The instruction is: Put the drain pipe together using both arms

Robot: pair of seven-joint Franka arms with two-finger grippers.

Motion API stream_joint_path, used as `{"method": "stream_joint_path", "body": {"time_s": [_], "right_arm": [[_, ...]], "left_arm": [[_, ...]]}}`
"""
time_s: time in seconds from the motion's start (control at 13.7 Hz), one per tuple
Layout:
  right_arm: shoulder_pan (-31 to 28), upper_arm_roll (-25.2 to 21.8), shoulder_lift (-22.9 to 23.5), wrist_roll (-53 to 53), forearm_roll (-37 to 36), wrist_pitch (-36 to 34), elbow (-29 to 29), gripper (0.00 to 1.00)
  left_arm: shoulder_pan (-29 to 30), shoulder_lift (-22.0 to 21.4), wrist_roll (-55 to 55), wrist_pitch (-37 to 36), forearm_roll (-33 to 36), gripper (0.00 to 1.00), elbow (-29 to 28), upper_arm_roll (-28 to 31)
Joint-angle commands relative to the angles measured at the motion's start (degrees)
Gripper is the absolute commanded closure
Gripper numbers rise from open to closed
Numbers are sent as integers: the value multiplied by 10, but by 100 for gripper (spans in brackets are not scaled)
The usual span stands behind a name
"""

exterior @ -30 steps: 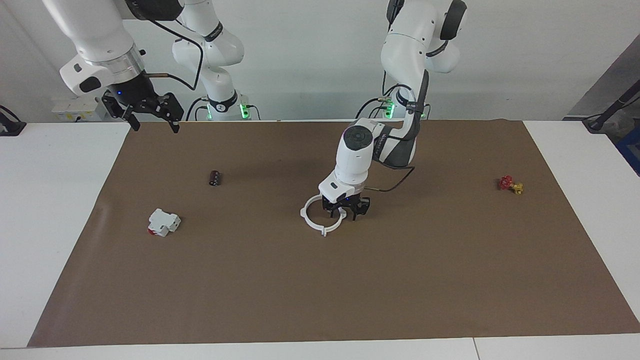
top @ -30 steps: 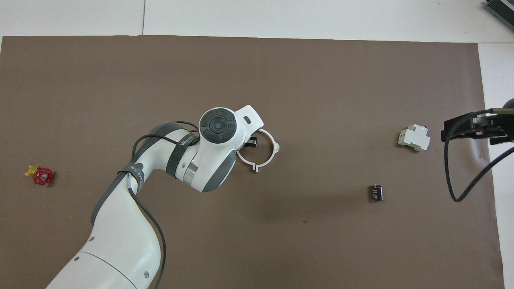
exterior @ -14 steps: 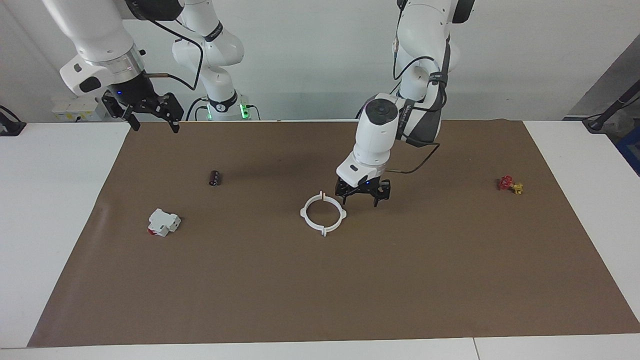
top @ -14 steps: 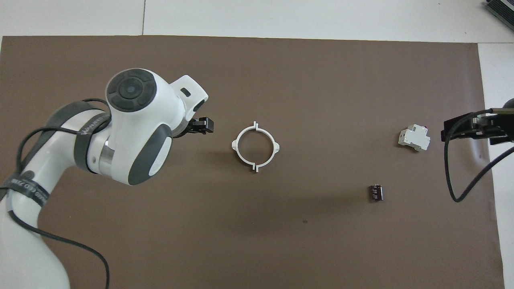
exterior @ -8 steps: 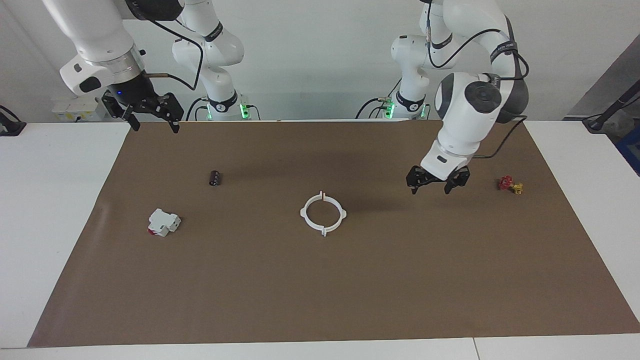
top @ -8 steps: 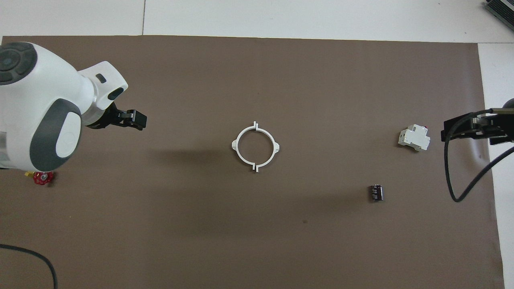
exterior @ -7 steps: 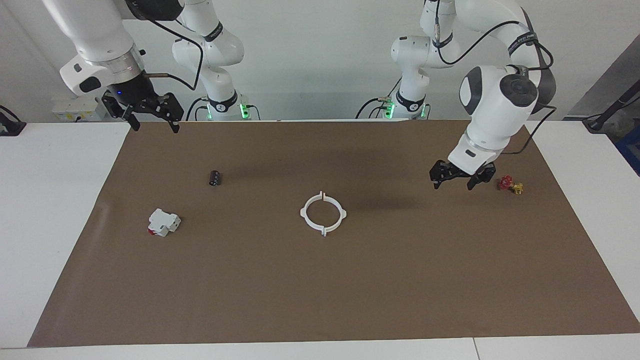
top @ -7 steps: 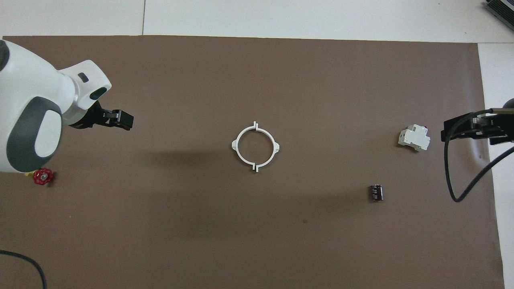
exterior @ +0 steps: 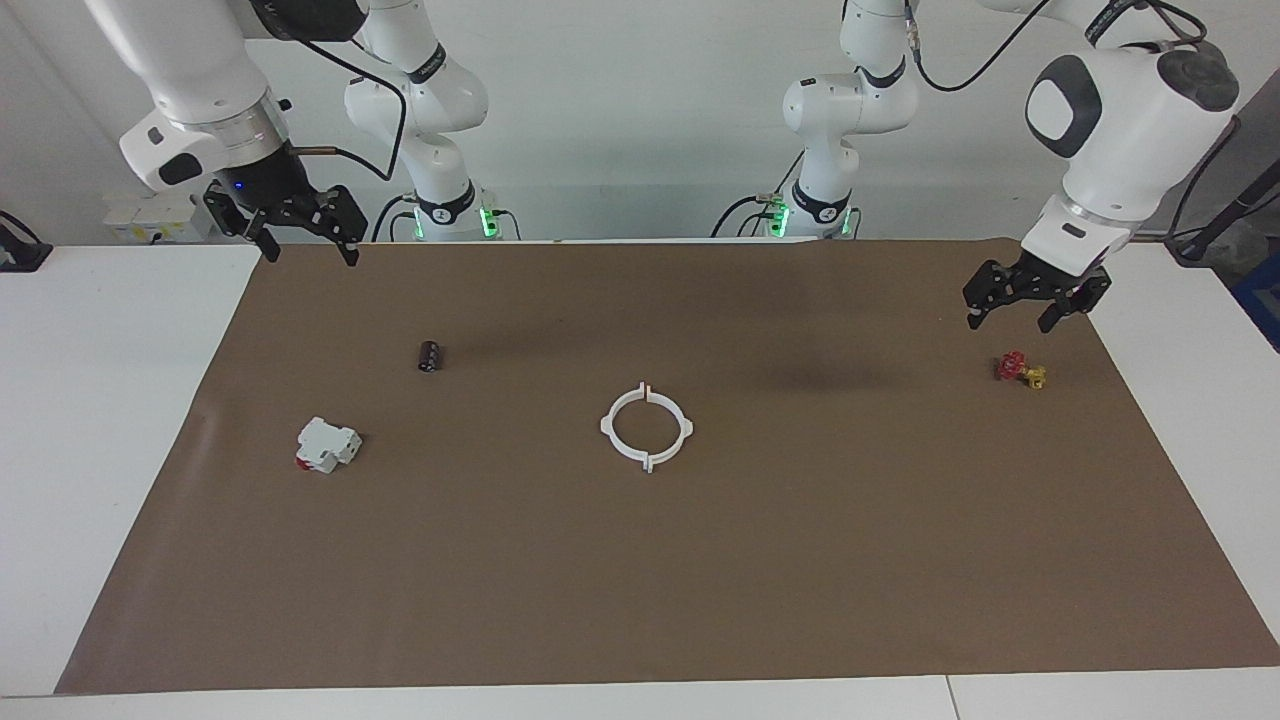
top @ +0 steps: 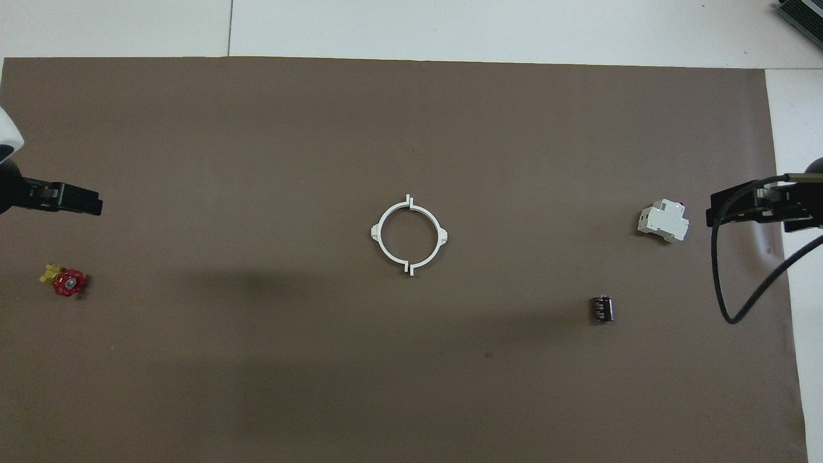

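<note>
White table [exterior: 100,400] is carrying a brown mat [exterior: 800,560]. Lying on the mat: drain pipe [exterior: 647,427] ring mid-mat, black cylinder [exterior: 430,356], white block [exterior: 326,444], red-yellow valve [exterior: 1021,369].

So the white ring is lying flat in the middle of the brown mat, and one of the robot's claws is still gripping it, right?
Not quite. The ring does lie flat mid-mat, but nothing grips it. The facing view shows the left gripper open in the air above the red valve, and the right gripper open over the mat's edge, waiting.
</note>
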Motion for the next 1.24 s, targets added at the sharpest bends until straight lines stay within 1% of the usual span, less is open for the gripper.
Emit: {"method": "stream_joint_path", "body": {"time_s": [0.0, 0.15, 0.37, 0.44, 1.17], "right_arm": [[-2, 0, -3, -11, 11, -7, -3, 0], [-2, 0, -3, -11, 11, -7, -3, 0], [-2, 0, -3, -10, 11, -7, -3, 0], [-2, 0, -3, -11, 11, -7, -2, 0], [-2, 0, -3, -11, 11, -7, -2, 0]], "left_arm": [[5, 7, 4, -68, 1, 0, 74, -6], [4, 13, 3, -96, 2, 0, 107, -6], [5, 14, 3, -132, 3, 0, 131, -6], [4, 15, 3, -143, 4, 0, 132, -6], [7, 4, -1, -155, 1, 0, 115, -6]]}}
